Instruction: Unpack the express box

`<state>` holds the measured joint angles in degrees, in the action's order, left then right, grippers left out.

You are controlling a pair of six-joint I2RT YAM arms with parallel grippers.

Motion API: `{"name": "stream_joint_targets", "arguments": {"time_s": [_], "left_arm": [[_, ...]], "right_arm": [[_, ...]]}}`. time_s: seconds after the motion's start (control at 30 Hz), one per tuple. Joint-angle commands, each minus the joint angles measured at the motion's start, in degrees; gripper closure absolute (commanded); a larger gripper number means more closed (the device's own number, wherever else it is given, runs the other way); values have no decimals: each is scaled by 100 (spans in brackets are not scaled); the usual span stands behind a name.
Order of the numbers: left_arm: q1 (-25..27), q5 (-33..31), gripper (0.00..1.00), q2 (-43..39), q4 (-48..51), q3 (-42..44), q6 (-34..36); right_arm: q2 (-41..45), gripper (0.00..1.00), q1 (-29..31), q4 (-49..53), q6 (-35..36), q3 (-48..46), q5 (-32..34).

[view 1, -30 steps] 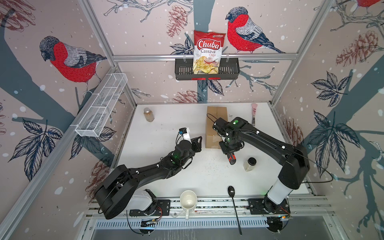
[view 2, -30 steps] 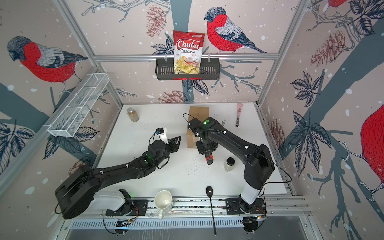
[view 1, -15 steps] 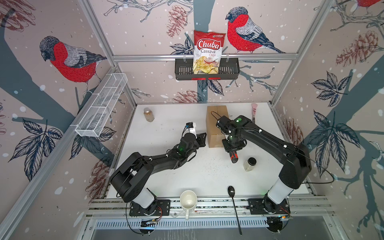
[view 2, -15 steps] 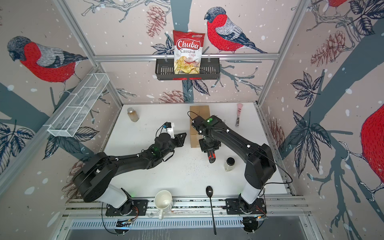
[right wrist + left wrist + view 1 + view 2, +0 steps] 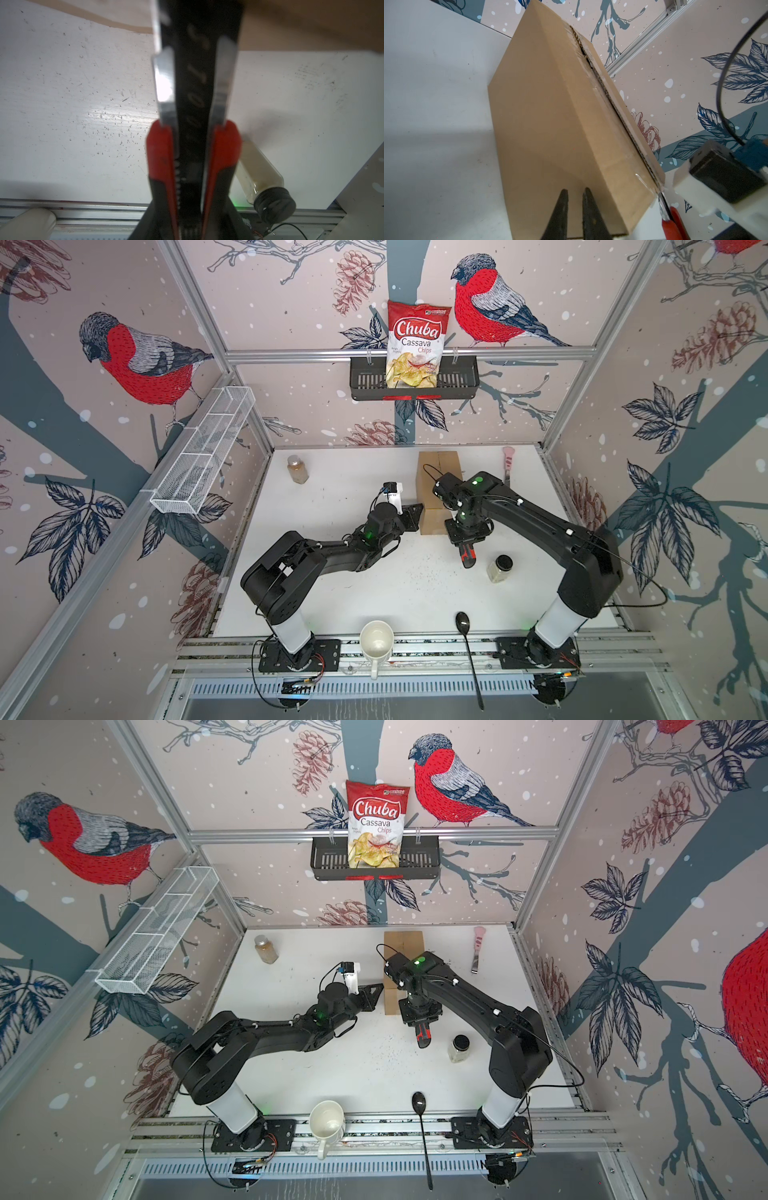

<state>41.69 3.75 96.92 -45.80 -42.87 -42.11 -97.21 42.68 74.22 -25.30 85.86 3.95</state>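
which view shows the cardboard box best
The left wrist view: the express box fills the frame, its side and taped top seam sharp. In both top views the right arm hides its middle. The right wrist view catches only a blurred brown edge behind the utility knife.

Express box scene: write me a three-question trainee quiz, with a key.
1. True or false: the right gripper, next to the express box, is shut on a utility knife.
2. Where is the chips bag? A) on the white wire shelf B) in the black wall basket C) inside the mug
3. How many jars are on the table?

Key: 1 true. 2 B. 3 two: the amber jar and the black-lidded jar.
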Motion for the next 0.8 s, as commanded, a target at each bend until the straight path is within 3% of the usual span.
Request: {"name": "stream_joint_targets", "arguments": {"time_s": [0.0, 0.77], "left_arm": [[47, 232, 83, -35, -598, 92, -54], [541, -386, 85, -187, -922, 288, -117]], "right_arm": [[-17, 98, -2, 142, 59, 59, -231], [-143, 100, 31, 141, 448, 290, -471]]}}
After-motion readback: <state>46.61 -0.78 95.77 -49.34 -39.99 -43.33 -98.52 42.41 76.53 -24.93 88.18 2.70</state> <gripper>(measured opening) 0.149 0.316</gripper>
